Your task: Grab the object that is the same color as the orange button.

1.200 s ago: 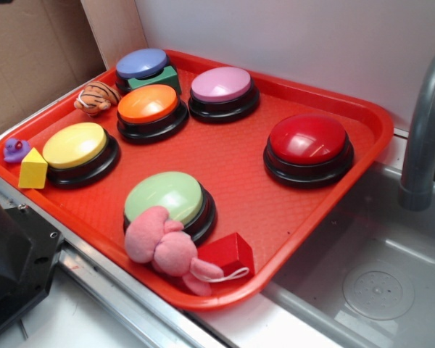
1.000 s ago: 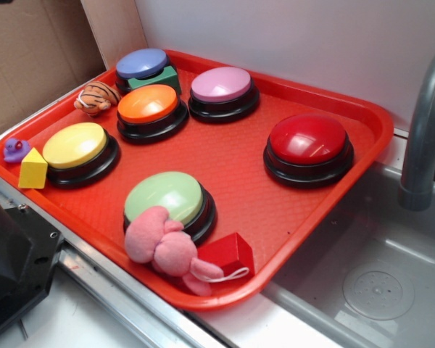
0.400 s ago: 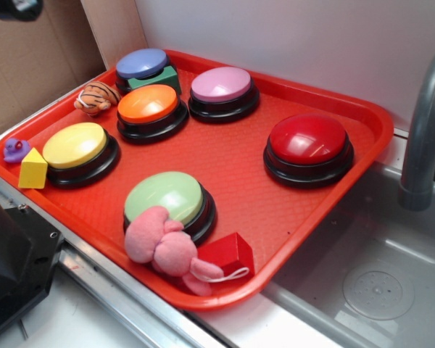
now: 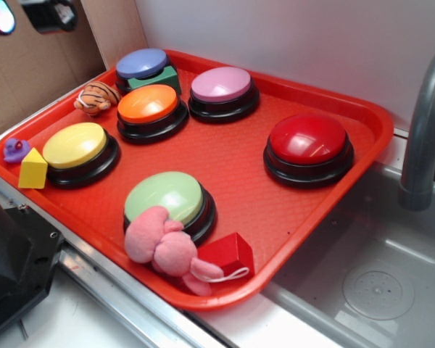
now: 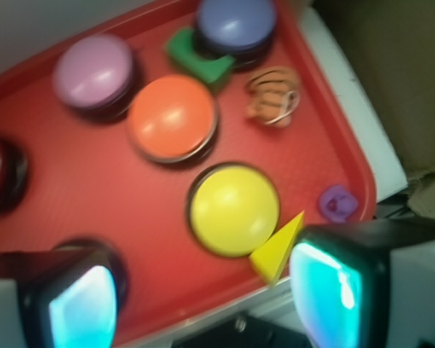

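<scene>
The small orange-tan plush toy with dark stripes [image 4: 96, 98] lies on the red tray [image 4: 239, 181] at its far left edge, just left of the orange button [image 4: 148, 104]. In the wrist view the toy [image 5: 272, 96] lies right of the orange button [image 5: 172, 117]. My gripper [image 4: 25, 14] hangs high at the top left corner of the exterior view, well above the toy. In the wrist view the gripper [image 5: 203, 301] is open and empty, with its fingertips [image 5: 326, 293] wide apart above the tray's near edge.
The tray also holds a yellow button [image 4: 75, 145], blue button [image 4: 142, 63], pink button [image 4: 221, 83], red button [image 4: 308, 138] and green button [image 4: 164, 196]. A yellow block [image 4: 32, 169], purple toy [image 4: 15, 150], green block [image 4: 157, 77], pink plush [image 4: 163, 243] and red block [image 4: 228, 254] lie among them. A sink and faucet [image 4: 424, 130] are at the right.
My gripper has come into the exterior view at the top left corner and moved rightward. Nothing on the tray has moved.
</scene>
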`<state>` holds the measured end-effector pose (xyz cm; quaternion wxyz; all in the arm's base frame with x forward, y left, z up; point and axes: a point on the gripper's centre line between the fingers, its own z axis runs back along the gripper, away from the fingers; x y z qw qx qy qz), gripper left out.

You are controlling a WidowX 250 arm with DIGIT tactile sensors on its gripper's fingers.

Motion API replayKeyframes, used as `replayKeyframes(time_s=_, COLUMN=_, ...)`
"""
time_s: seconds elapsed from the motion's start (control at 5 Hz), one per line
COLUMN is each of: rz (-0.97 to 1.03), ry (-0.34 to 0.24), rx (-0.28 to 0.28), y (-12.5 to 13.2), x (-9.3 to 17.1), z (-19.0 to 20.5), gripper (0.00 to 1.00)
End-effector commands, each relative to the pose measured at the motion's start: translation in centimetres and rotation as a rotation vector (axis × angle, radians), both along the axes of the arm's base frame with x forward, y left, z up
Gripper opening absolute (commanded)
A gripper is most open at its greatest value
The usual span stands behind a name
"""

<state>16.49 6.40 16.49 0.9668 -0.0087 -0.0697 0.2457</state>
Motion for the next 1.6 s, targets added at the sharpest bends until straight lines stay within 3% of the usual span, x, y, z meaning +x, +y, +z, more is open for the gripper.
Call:
replayKeyframes(time_s=0.0, rz=0.215, ry=-0.055, rx=0.112, y=5.3, x=1.9, z=-2.0, gripper=1.0)
replayKeyframes(time_s=0.4, rz=0.337, ry=-0.108, rx=0.155, y=9.4, x=3.5, z=-6.5, gripper=1.0)
replayKeyframes(time_s=0.6, rz=0.381, ry=-0.104, rx=0.176, y=10.4, x=4.3, z=-8.0, gripper=1.0)
replayKeyframes(time_s=1.4, rz=0.417, ry=-0.075, rx=0.105, y=11.6, x=5.0, z=-13.1, gripper=1.0)
